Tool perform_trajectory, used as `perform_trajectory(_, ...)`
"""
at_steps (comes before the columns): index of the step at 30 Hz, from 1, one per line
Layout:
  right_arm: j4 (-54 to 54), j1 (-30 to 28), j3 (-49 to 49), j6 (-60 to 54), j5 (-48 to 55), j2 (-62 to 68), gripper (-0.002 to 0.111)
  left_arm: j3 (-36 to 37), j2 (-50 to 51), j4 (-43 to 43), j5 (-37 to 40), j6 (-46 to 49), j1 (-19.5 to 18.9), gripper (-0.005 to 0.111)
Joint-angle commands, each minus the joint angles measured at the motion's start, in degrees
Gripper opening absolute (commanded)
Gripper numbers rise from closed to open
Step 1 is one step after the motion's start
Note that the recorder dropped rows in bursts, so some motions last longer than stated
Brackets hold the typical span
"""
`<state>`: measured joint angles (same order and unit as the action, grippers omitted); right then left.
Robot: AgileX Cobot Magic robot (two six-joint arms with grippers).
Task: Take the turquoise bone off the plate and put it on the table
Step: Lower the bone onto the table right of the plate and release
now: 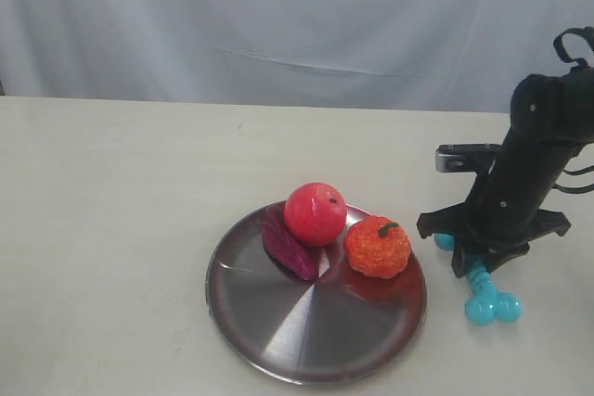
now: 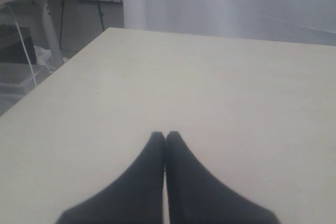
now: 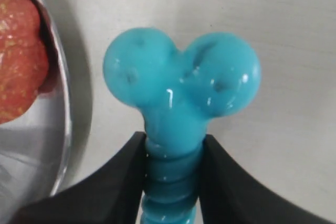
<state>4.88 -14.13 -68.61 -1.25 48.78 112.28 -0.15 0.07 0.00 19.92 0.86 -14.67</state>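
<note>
1. Locate the bone off the plate, just beside its rim, toward the front right corner of the table.
2. Check the right pincer: pinching the ribbed shaft of the bone just behind one knobbed end, one finger on each side, as shown in the right wrist view.
3. Check the left pincer: pressed together, holding nothing, over a bare stretch of table; out of sight in the exterior view.
4. Note the red apple, orange pumpkin and purple piece on the far half of the plate. Leave untouched.
5. Treat the step in hand as the set-down: removal from the plate judged complete, release not yet made.
6. Cannot tell whether the near knob rests on the table or hangs just above it. Confirm contact before letting go.
7. For the next move: lower until seated, spread the fingers just enough to clear the shaft, then lift straight up.
8. Allow for a short roll of the rounded rubber knobs on release; keep clear of the plate rim.
</note>
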Motion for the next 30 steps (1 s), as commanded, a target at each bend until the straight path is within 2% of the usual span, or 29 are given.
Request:
perform_trajectory(1, 0.2, -0.4, 0.1, 0.4, -1.0, 2.0, 0.000, 0.1, -0.1, 0.0, -0.3, -0.2, 0.0, 0.000)
perform_trajectory(19, 0.2, -0.4, 1.1, -0.5, -2.9, 3.3, 0.001, 0.1, -0.1, 0.0, -0.3, -0.2, 0.0, 0.000)
perform_trajectory(21, 0.2, -0.4, 0.7, -1.1, -2.9, 3.2, 0.007, 0.1, -0.1, 0.0, -0.3, -0.2, 0.0, 0.000)
perform_trajectory(26, 0.2, -0.4, 0.5, -1.2, -2.9, 2.0, 0.041, 0.1, -0.1, 0.0, -0.3, -0.2, 0.0, 0.000)
perform_trajectory(28, 0.2, -0.4, 0.5, -1.3, -2.9, 1.2, 0.048, 0.1, -0.1, 0.0, -0.3, -0.2, 0.0, 0.000)
perform_trajectory(30, 0.2, -0.4, 0.4, -1.3, -2.8, 0.1, 0.048, 0.1, -0.1, 0.0, -0.3, -0.2, 0.0, 0.000)
